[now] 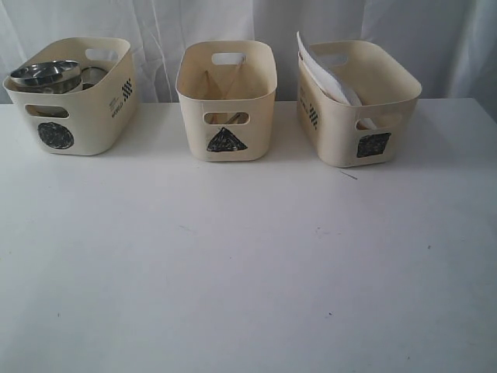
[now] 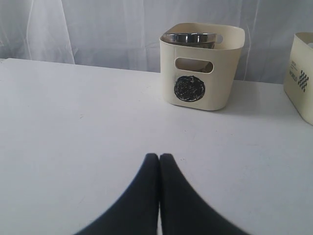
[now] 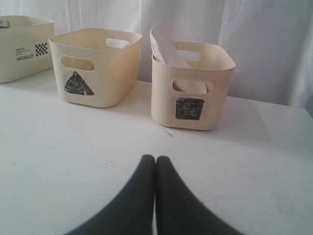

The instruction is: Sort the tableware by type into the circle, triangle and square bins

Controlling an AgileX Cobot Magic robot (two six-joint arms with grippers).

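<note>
- Left gripper (image 2: 159, 161), right gripper (image 3: 155, 164): both clenched, empty, high over the table (image 1: 248, 272).
- Circle bin (image 1: 85, 128): steel bowl (image 1: 45, 74), stiff, probably slick; take by the rim.
- Triangle bin (image 1: 256, 132): 2 wooden chopsticks (image 1: 210, 84), light, thin; pinch mid-shaft.
- Square bin (image 1: 342, 136): white plate (image 1: 318, 68) leaning inside, likely brittle; take by the raised edge.

A white table (image 1: 248, 280), faintly speckled, spreads beneath and ahead of the left gripper (image 2: 159, 156). Past the table's far edge hangs a white pleated curtain (image 1: 155, 23). The light is soft and even.
</note>
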